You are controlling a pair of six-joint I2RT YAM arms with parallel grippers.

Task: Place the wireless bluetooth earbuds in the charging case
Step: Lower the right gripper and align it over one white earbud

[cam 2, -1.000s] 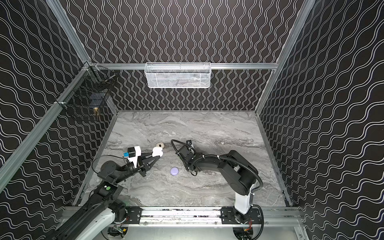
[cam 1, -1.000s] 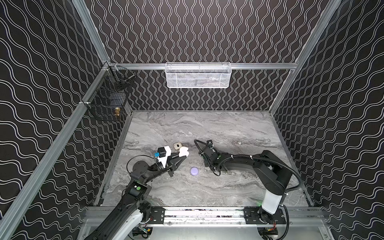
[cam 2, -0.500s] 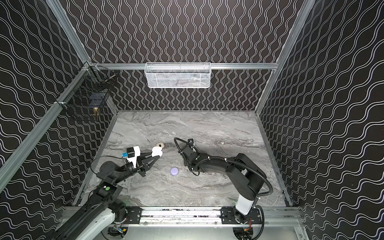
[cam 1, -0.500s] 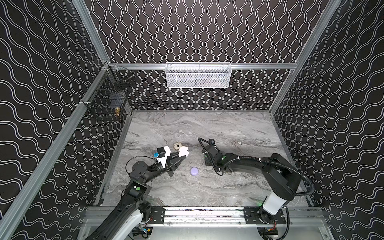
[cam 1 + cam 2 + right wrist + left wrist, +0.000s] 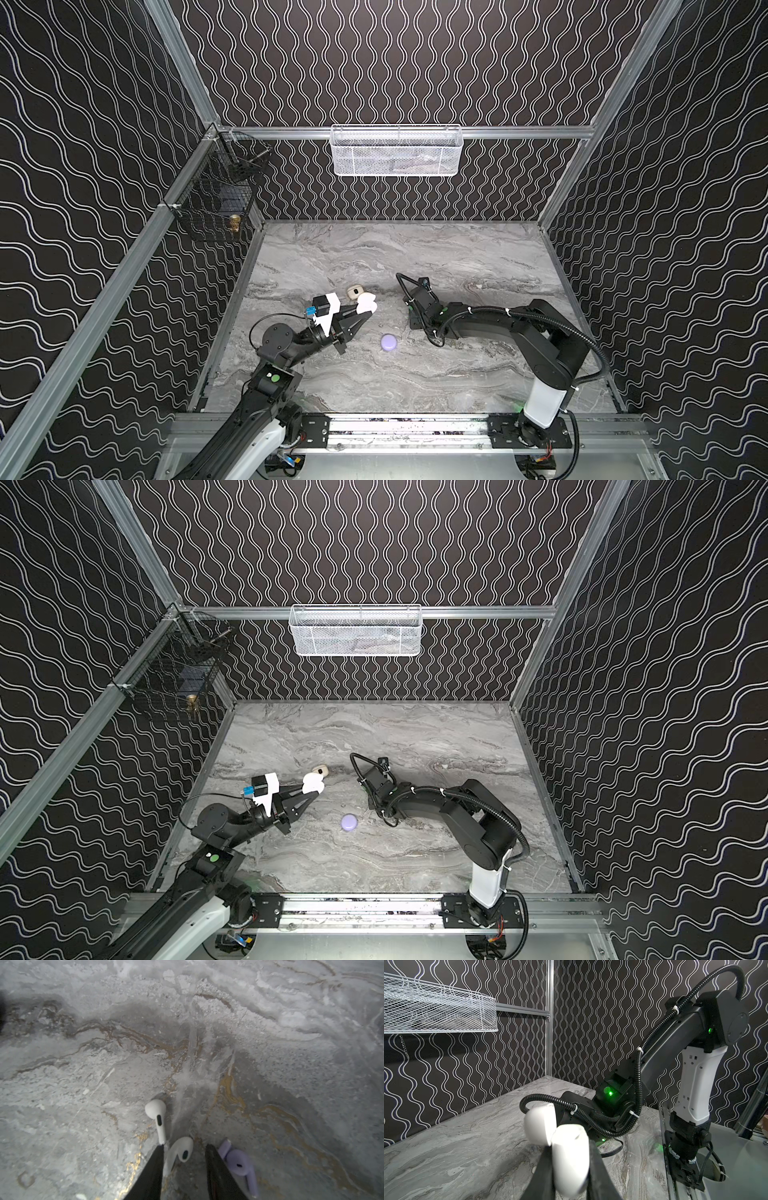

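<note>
Left fingers [image 5: 600, 1178]: clenched on the white charging case [image 5: 366, 304], which was held clear of the tabletop [image 5: 457, 257] with its lid swung open.
Right fingers [image 5: 149, 1174]: down at the tabletop and parted, standing either side of a white earbud [image 5: 180, 1151]. One finger was close against its stem and a gap remained on the other side, so nothing was gripped yet.
Other earbuds: a second white earbud [image 5: 156, 1118] lay just beyond the fingertips. A lavender earbud [image 5: 239, 1162] lay just outside one finger.
Other cases: a closed lavender case [image 5: 388, 342] lay on the tabletop between the two arms. A beige case [image 5: 354, 291] sat just behind the held white one.
Change noted: over the last second the right arm's elbow and forearm shifted in both top views, while its wrist kept to the same patch of tabletop. The left arm and its case did not move.
Meaning for the task: the right arm was judged to have finished its approach and to be at the pinch stage on the first white earbud. No earbud was seen in the open case, though its wells were not in view.
Risk: the second white earbud and the lavender earbud were close enough to be nudged as the fingers came together.
</note>
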